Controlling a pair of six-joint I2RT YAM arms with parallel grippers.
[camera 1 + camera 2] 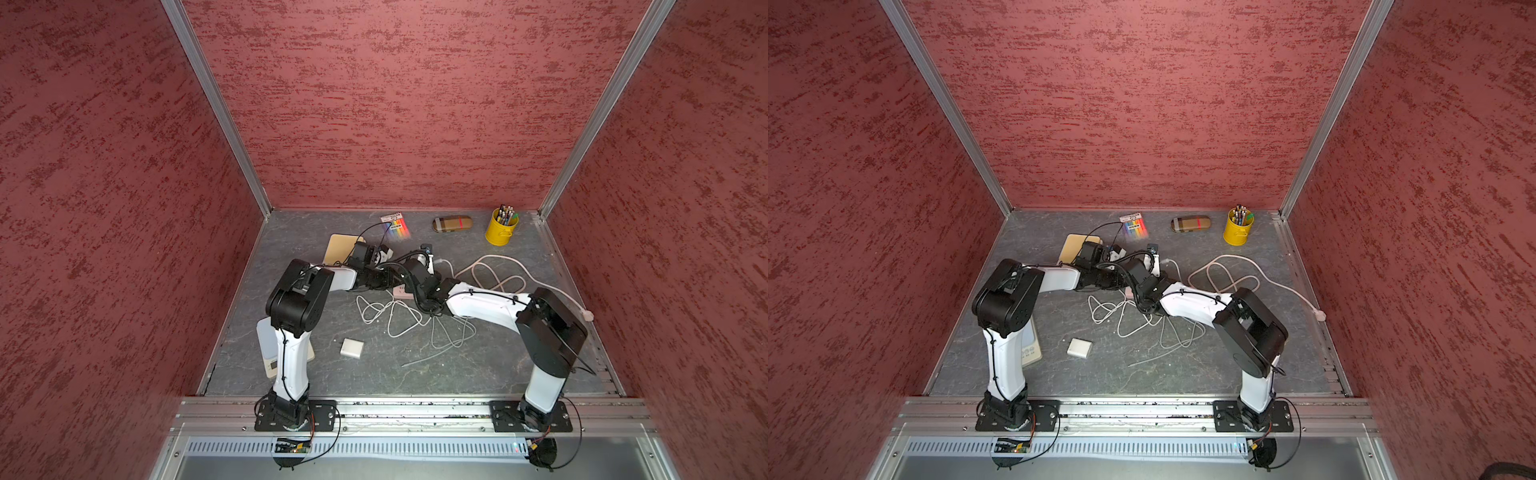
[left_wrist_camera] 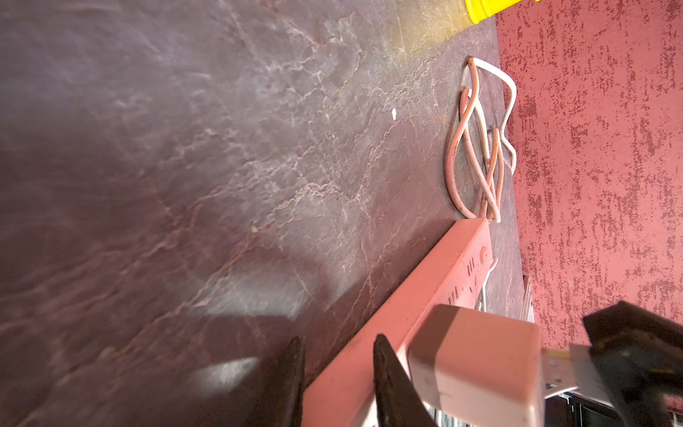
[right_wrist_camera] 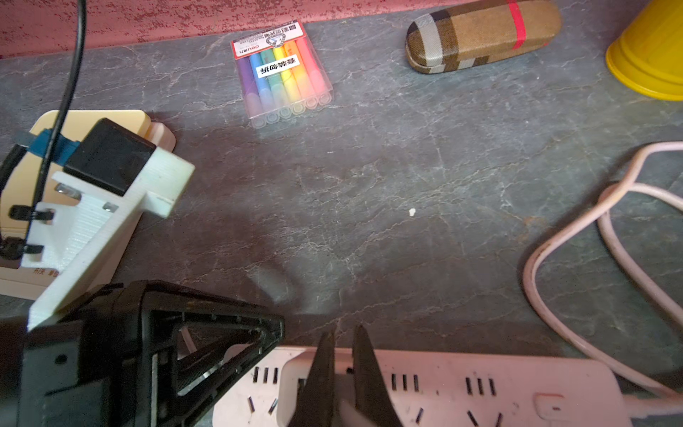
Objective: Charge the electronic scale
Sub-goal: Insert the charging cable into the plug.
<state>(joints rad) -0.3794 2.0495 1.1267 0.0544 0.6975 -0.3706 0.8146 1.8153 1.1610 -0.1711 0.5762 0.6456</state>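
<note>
The power strip (image 3: 499, 384) lies crosswise on the grey counter (image 3: 369, 185), under both wrists. A white adapter (image 2: 476, 362) stands plugged into the strip's top face. The right claw (image 3: 343, 331) is pressed almost together over it, pinching a small pale plug (image 2: 554, 366) at the adapter's free end. The left claw (image 2: 337, 338) straddles the strip's end just beside the adapter, one finger on either side.

The beige scale (image 1: 338, 247) rests behind the strip on the left arm's side, near it but apart. A white scale (image 1: 265, 343) with a small display lies well in front of the strip, partly hidden by the left arm. A thin white cable (image 1: 390, 322) is tangled just in front of the strip, with a white square block (image 1: 351, 347) farther forward. The strip's thick cord (image 3: 528, 275) loops off its right-arm end. Behind the strip, near the back wall, are a marker pack (image 3: 282, 70), a plaid case (image 3: 480, 33) and a yellow pail (image 1: 500, 230).
</note>
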